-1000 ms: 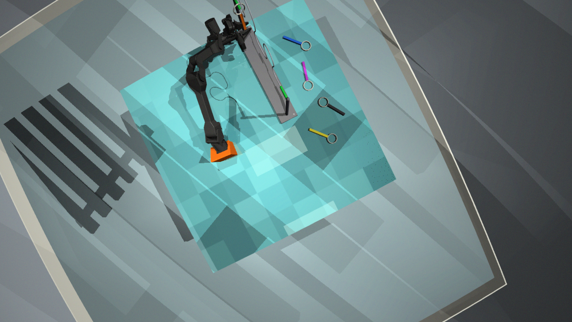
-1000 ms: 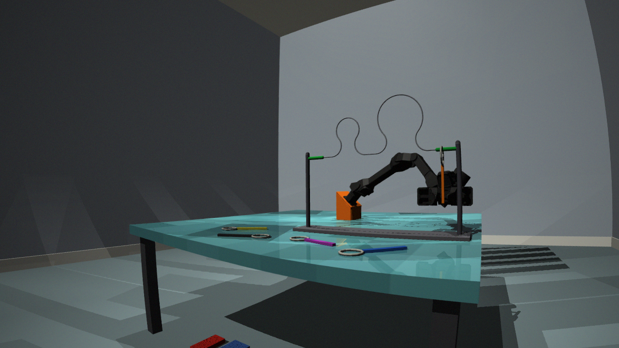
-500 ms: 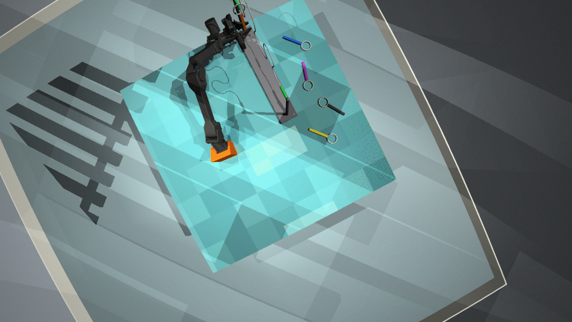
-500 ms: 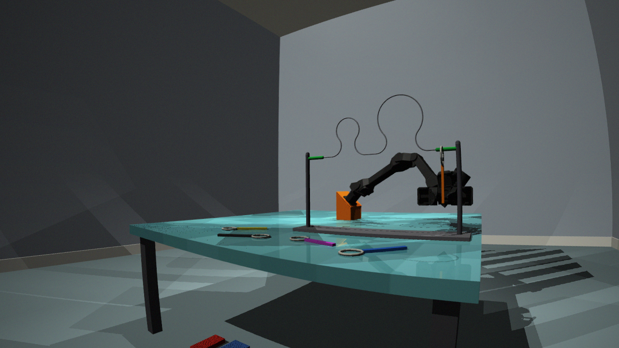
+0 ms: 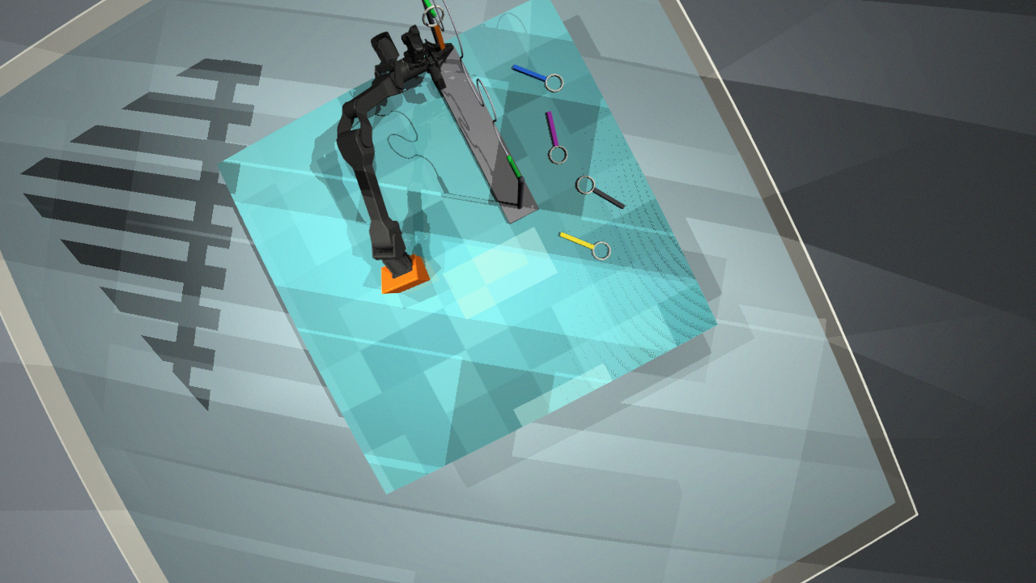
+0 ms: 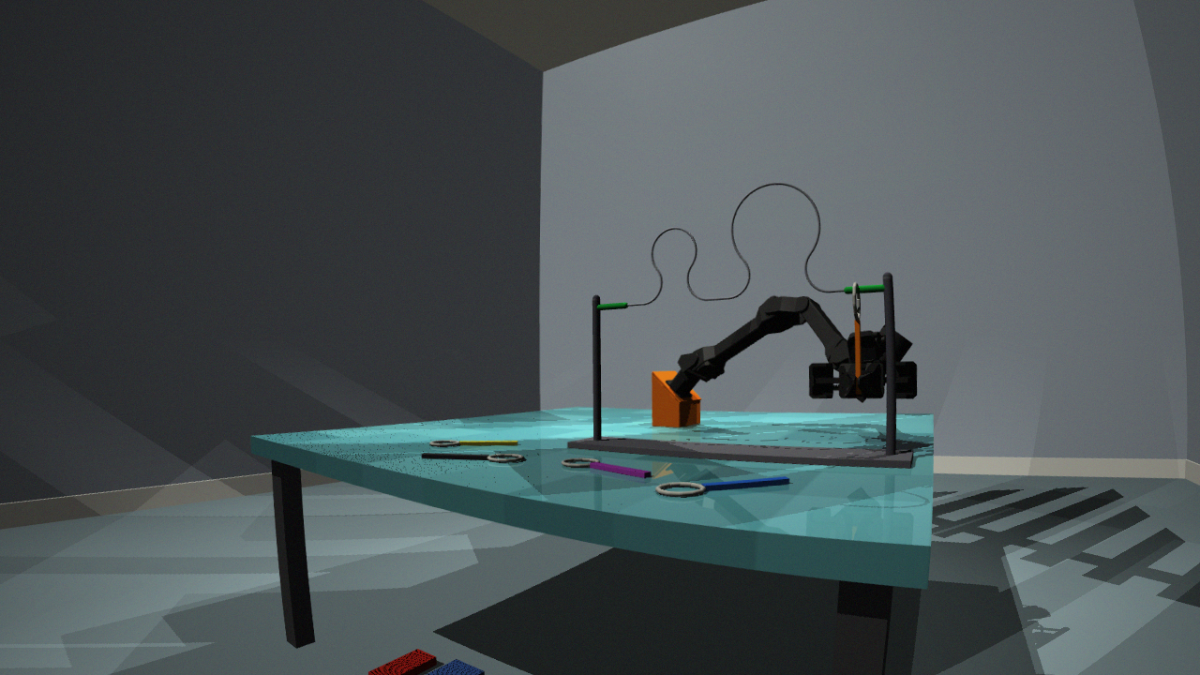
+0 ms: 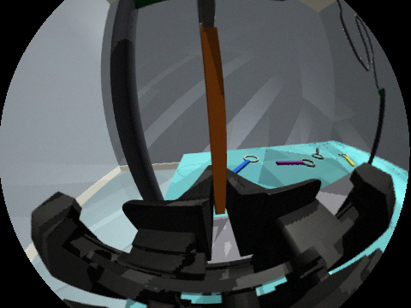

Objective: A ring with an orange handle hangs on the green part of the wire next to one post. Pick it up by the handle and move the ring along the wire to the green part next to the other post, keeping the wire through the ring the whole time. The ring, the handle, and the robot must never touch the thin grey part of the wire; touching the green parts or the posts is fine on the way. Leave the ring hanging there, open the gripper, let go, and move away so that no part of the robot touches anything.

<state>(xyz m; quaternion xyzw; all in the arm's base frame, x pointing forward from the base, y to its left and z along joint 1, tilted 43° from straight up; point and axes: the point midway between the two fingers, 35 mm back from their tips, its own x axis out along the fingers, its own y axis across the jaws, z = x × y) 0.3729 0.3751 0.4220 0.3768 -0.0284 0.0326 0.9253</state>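
Observation:
The ring (image 5: 423, 18) (image 6: 856, 316) (image 7: 206, 14) is around the green part (image 5: 428, 5) (image 6: 874, 288) beside the near post (image 6: 890, 352) (image 7: 124, 85). Its orange handle (image 5: 439, 36) (image 6: 857, 348) (image 7: 216, 111) points down. My gripper (image 6: 860, 382) (image 7: 214, 169) is shut on the handle's lower end, below the ring. The post stands close to my left finger in the wrist view; whether they touch is unclear. The thin grey wire (image 6: 775, 184) bends through two loops to the other green part (image 5: 513, 166) (image 6: 612, 305), beside the far post (image 5: 520, 192) (image 6: 596, 369) (image 7: 378, 128).
The grey base (image 5: 470, 123) (image 6: 729, 450) carries both posts. Beyond it lie loose rings with blue (image 5: 529, 72) (image 6: 746, 483), purple (image 5: 552, 129) (image 6: 619, 470), black (image 5: 608, 197) (image 6: 453, 457) and yellow (image 5: 576, 240) (image 6: 487, 442) handles. The arm's orange mount (image 5: 405, 279) (image 6: 668, 401) stands behind.

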